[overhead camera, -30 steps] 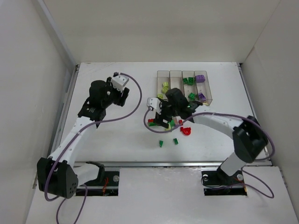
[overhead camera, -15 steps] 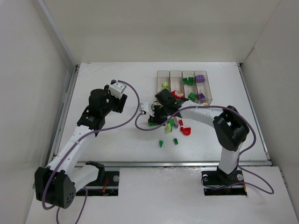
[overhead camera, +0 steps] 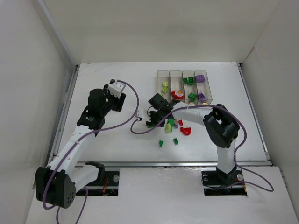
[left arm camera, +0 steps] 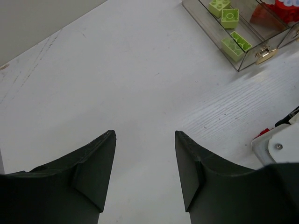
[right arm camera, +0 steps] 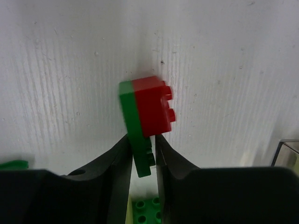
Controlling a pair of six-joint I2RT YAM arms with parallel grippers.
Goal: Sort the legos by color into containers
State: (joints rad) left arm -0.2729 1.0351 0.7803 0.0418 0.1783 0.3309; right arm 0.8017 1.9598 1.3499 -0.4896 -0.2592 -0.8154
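Lying nearest: two green legos (overhead camera: 161,143) loose on the tabletop (overhead camera: 117,140), apart from each other; red piece (overhead camera: 186,130) just beyond.
Loose pile: mixed bricks (overhead camera: 170,123) between the red piece and the right hand.
Right hand (right arm camera: 141,154): low at the tabletop, jaws pinched narrow on a red-and-green clump (right arm camera: 149,112), holding it by the green edge.
Left hand (left arm camera: 145,140): well left of the pile, fingers apart, nothing between them, bare tabletop below.
Containers (overhead camera: 169,77): farthest, four bins in a row. From the left: yellow-green bricks (overhead camera: 165,87), a red clump (overhead camera: 177,94), green, purple.
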